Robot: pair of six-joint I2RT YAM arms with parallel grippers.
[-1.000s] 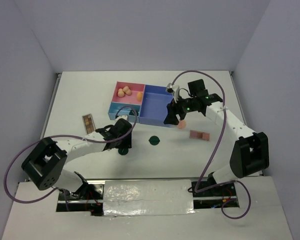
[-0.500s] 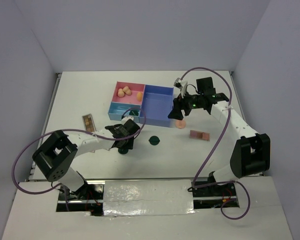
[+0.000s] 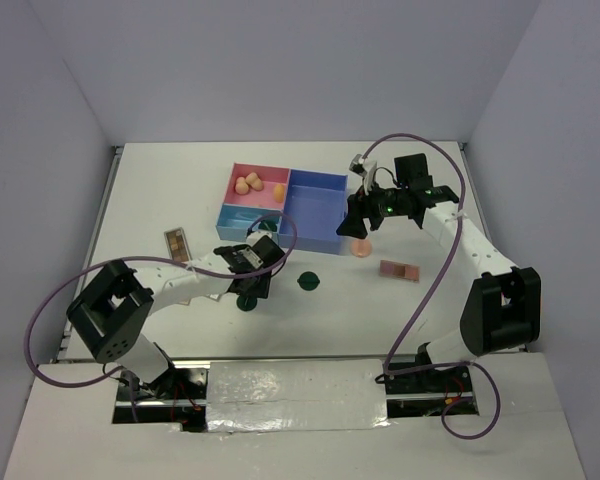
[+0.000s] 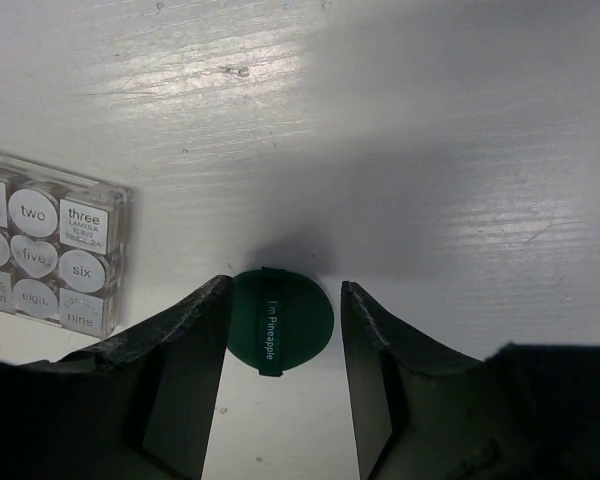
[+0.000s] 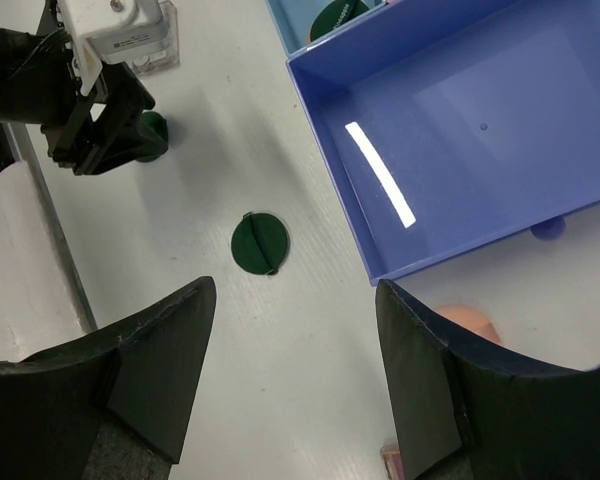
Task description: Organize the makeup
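Note:
A dark green round compact [image 4: 280,320] lies flat on the white table between the fingers of my left gripper [image 4: 286,290]. The gripper is open: the left finger is at the compact's edge and a gap shows on the right. From above, the left gripper [image 3: 251,284] is in front of the tray [image 3: 310,243]. A second compact [image 3: 308,281] lies alone. My right gripper [image 3: 357,228] hovers open and empty by the tray's right front corner, above a peach puff [image 3: 361,248]. Peach sponges [image 3: 248,183] sit in the pink compartment. Palettes lie at the left [image 3: 177,245] and the right [image 3: 400,269].
The large blue compartment [image 5: 460,130] holds nothing. A third compact [image 5: 335,15] sits in the light blue compartment. The clear palette case [image 4: 45,255] lies just left of my left gripper. Grey walls enclose the table on three sides.
The left arm's elbow swung right and its gripper turned slightly over the compact. The right gripper moved a little right and back. Over the last half second almost nothing moved.

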